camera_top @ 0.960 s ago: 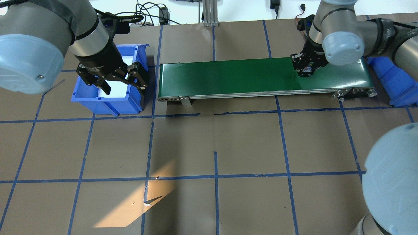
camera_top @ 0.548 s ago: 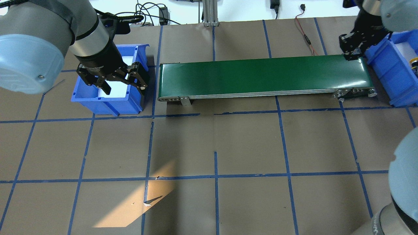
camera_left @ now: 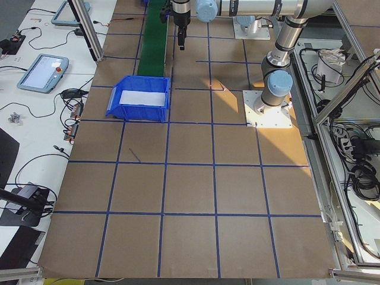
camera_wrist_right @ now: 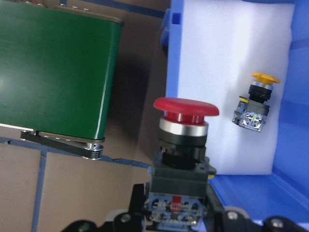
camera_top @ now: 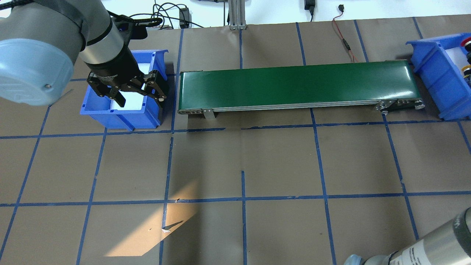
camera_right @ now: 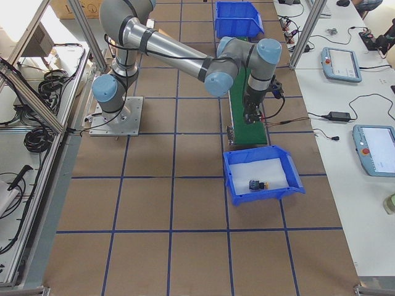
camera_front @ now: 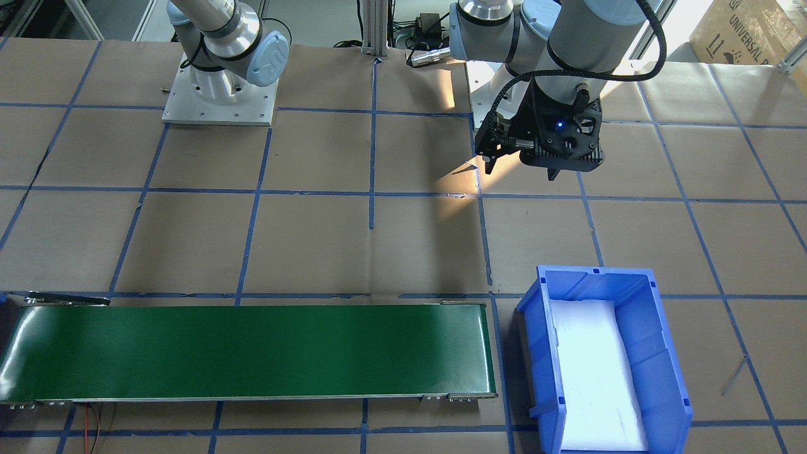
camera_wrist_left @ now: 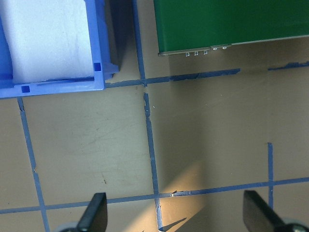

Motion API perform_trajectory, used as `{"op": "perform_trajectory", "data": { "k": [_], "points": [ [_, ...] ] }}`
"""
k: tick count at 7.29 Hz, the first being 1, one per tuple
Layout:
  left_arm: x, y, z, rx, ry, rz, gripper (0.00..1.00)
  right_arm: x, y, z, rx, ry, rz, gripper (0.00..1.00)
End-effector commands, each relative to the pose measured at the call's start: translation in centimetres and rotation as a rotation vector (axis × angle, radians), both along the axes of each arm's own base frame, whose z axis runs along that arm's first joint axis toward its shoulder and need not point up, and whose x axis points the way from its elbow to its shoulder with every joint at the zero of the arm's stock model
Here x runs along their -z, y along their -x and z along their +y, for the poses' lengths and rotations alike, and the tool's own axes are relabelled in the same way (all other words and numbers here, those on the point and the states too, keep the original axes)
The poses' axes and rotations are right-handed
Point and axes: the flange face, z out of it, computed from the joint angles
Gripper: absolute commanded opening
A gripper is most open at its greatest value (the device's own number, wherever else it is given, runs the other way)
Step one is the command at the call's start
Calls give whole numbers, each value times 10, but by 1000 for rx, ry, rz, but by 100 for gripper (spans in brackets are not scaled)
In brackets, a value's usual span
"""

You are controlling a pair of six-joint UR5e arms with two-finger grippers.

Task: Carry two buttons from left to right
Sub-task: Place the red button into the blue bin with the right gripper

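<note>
Red button (camera_wrist_right: 185, 137) between right fingers (camera_wrist_right: 138, 199)

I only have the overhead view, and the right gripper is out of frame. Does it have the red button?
Observer: Yes. The right wrist camera shows the right gripper shut on the red button, gripping its black body.
Operator: I see a sliver of yellow at the frame's edge. Is that the other button?
Observer: Yes, the yellow button lies on its side on the white foam in the right bin.
Operator: The left gripper hides part of the left bin. Anything in there?
Observer: The front view shows only its foam liner inside.
</note>
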Motion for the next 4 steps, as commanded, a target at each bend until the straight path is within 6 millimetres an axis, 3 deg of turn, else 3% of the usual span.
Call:
{"op": "perform_trajectory", "data": {
  "k": [1,2,3,4],
  "points": [
    [1,0,-1,-1,-2,0,100,30,60,-16,-27,9,-25,21],
    [2,0,-1,0,-4,0,100,41,82,-21,-34,21,-42,22],
    [3,0,-2,0,-5,0,100,68,98,-27,-25,23,-85,23],
    [3,1,-1,2,-7,0,100,82,98,-31,-27,11,-95,24]
  ]
}}
